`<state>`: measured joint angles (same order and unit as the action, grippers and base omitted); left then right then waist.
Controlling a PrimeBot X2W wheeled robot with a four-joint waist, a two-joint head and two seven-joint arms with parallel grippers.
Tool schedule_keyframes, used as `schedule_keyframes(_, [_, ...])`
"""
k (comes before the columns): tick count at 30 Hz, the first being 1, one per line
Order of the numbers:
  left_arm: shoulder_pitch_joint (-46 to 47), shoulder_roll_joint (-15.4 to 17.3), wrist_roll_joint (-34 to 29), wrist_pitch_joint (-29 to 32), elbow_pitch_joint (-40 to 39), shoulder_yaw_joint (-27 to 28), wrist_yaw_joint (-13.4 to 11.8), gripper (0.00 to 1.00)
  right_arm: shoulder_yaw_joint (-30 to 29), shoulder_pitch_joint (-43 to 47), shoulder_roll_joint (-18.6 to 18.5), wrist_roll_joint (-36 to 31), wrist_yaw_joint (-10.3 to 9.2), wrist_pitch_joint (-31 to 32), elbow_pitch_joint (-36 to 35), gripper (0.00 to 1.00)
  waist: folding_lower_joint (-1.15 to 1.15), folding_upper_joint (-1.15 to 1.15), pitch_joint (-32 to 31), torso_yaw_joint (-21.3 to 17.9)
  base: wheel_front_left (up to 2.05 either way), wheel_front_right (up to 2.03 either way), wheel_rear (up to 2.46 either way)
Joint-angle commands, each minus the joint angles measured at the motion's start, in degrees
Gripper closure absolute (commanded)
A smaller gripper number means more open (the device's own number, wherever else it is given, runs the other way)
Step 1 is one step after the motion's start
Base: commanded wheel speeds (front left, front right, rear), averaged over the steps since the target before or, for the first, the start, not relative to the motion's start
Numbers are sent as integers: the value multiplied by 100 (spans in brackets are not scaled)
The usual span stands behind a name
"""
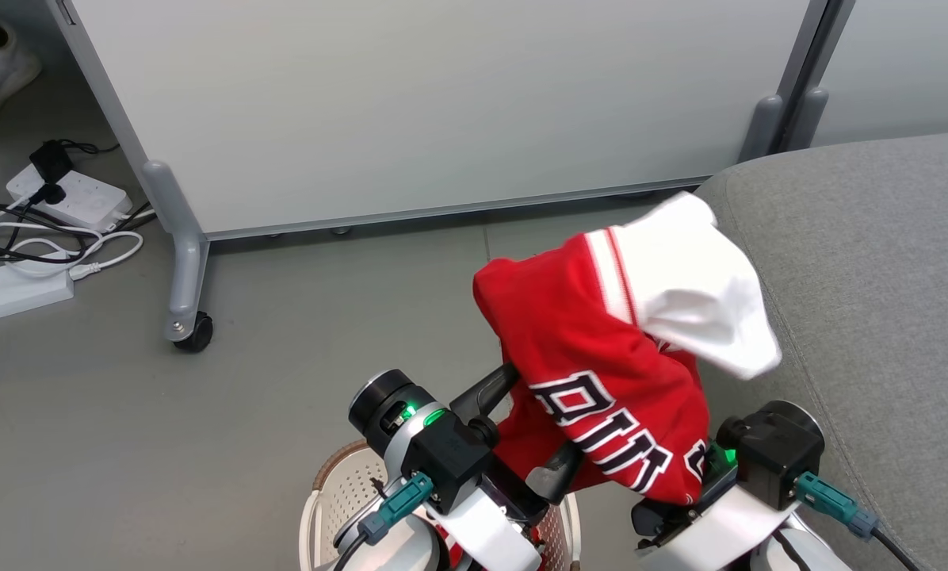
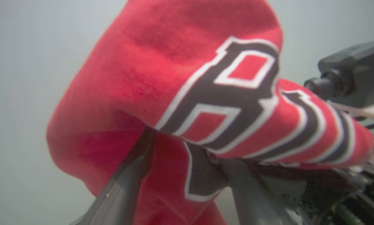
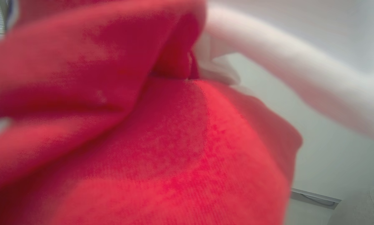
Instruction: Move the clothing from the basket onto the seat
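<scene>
The jersey (image 1: 593,349) is seen bunched up in the air, draped over both hands, above the floor (image 1: 300,333) and just beside the seat (image 1: 878,277). Its white lining is turned out at the top and overlaps the seat's edge in the head view; whether it touches cannot be told. The left hand (image 1: 533,420) is spread wide. In the left wrist view the lettered fold of the jersey (image 2: 162,72) is laid across the fingers (image 2: 127,181) and hangs between them, unpinched. The right hand (image 1: 708,464) is buried under the jersey's lower right edge, so its opening cannot be told. Red cloth (image 3: 174,150) is pressed close to the right wrist camera. The basket (image 1: 339,484) is seen below the left arm.
</scene>
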<state>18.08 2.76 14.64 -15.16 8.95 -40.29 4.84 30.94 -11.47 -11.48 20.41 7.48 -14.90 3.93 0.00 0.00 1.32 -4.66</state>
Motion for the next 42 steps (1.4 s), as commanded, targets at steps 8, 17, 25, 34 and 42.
schedule_keyframes(8, [-41,27,-108,1,132,196,-108,0,-355,134,101,47,3,-46,-49,100,0,0,7,-37,0,0,0])
schedule_keyframes(17, [-225,50,-276,0,295,610,-117,0,-1015,250,176,198,3,-44,49,100,0,0,-5,-35,0,0,0])
schedule_keyframes(25, [-358,43,-392,0,272,876,-44,0,-1541,345,121,137,3,-41,176,100,0,0,-17,-1,0,0,0])
schedule_keyframes(34, [-685,33,-494,0,435,1036,41,0,-2278,620,329,280,3,-40,252,100,0,0,-59,24,0,0,0])
schedule_keyframes(42, [-1159,69,-470,-1,631,1190,204,0,-2610,993,411,127,3,-40,231,100,0,0,-109,57,0,0,0])
